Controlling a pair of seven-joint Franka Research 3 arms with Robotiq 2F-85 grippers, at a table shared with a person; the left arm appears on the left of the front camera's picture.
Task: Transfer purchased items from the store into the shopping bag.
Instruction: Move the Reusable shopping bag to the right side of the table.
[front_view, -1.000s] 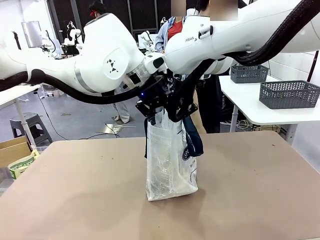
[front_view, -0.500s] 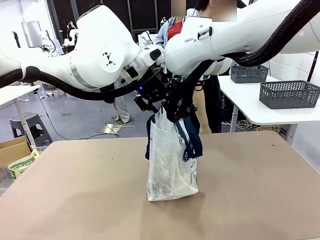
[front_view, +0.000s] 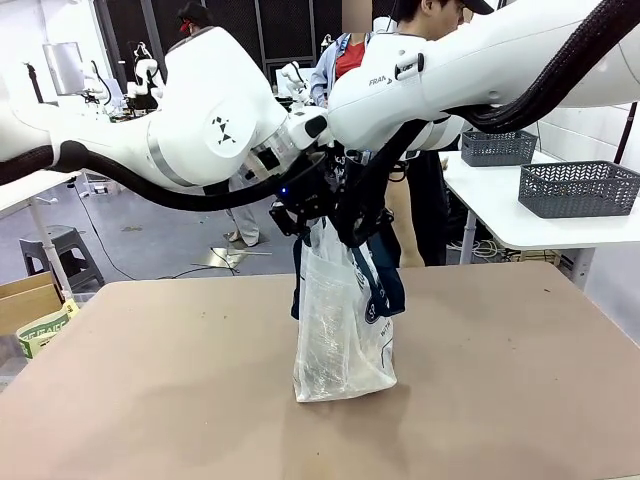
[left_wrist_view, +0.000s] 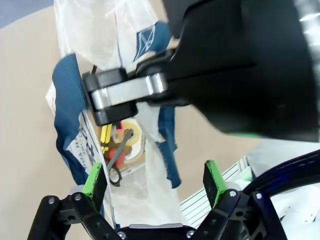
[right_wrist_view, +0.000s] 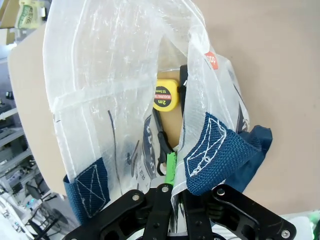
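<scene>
- The left arm has bobbed up and settled back over the bag in the past second. Its left hand has spread wide and now hangs released above the mouth, holding nothing.
- The right hand is clenched on the bag's rim beside a navy strap, keeping the clear sack upright in the middle of the tabletop.
- Items already lie at the bottom. A yellow tape measure is plain to see, with a dark scissor-like tool beside it.
- Grey baskets stand on a side table, well apart from the bag.
- The chief risk looks to be the one-sided hold. If the right hand slackens or drags sideways, the limp plastic could fold and the bag could tip, spilling its load.
- The open left hand sits close to the straps and film. A careless withdrawal could snag a loop and pull the bag over.
</scene>
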